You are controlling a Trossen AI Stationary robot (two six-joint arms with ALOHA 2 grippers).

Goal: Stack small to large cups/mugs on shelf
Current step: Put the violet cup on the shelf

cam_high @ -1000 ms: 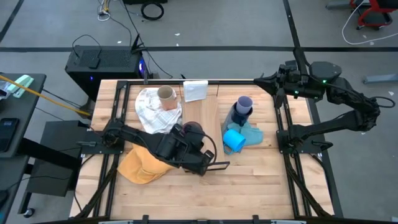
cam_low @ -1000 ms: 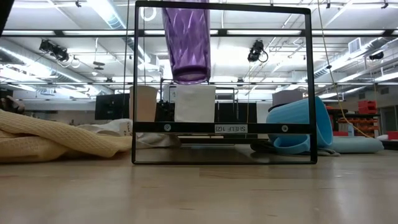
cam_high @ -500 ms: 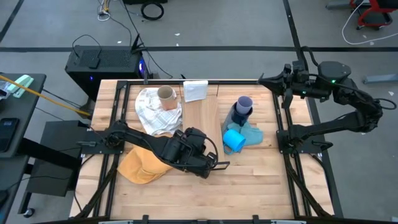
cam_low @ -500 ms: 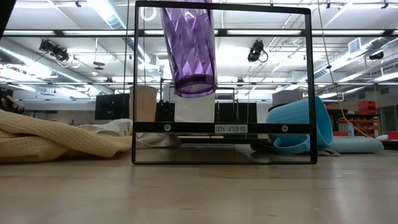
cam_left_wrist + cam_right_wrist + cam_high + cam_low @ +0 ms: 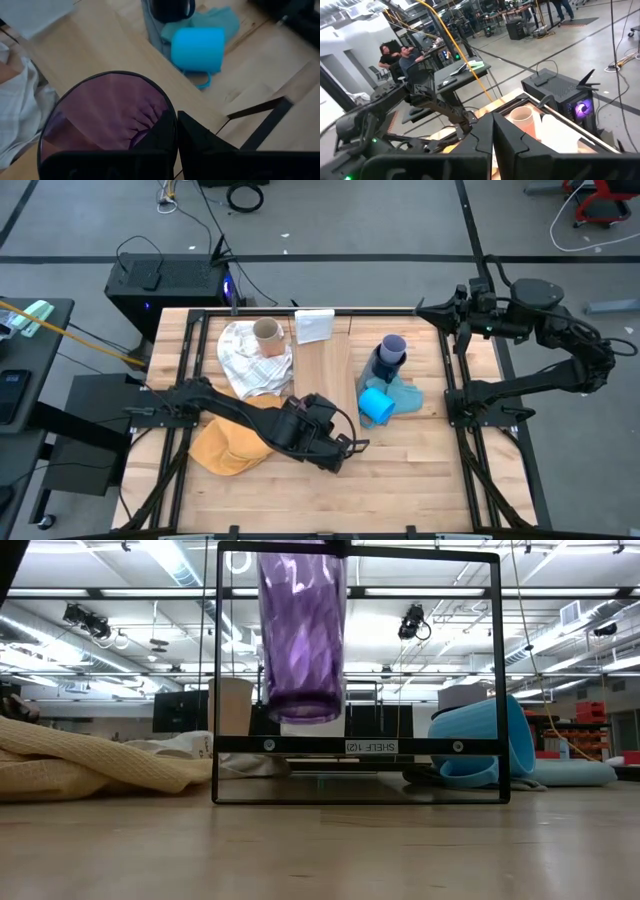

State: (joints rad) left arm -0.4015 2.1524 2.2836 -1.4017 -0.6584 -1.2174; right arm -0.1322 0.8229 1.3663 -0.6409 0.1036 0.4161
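My left gripper (image 5: 322, 426) hangs over the near end of the shelf (image 5: 325, 365), shut on the dark purple tumbler (image 5: 300, 635), which hangs inside the outline of the shelf's black frame (image 5: 357, 745) in the low view. A tan cup (image 5: 267, 332) stands on the white cloth. On the blue cloth, a lavender cup (image 5: 394, 344) sits in a navy mug (image 5: 385, 365), and a light blue mug (image 5: 377, 404) lies on its side. My right gripper (image 5: 428, 308) is held high over the table's far right corner, shut and holding nothing. My left gripper pinches the tumbler's rim (image 5: 173, 111), one finger (image 5: 157, 137) inside the tumbler and the other finger (image 5: 200, 145) outside. The fingers come slanting down from the table's left. The tumbler hangs nearly upright, mouth up, its base (image 5: 302, 712) clear of the shelf.
A small white box (image 5: 314, 326) stands at the shelf's far end. A yellow cloth (image 5: 228, 446) lies near left under my left arm, a white cloth (image 5: 245, 355) beyond it. People sit at desks beyond the table in the right wrist view.
My left gripper has gone down and toward the table's near side with the tumbler. The tumbler has sunk inside the black frame's outline and has come from a slight tilt to nearly upright.
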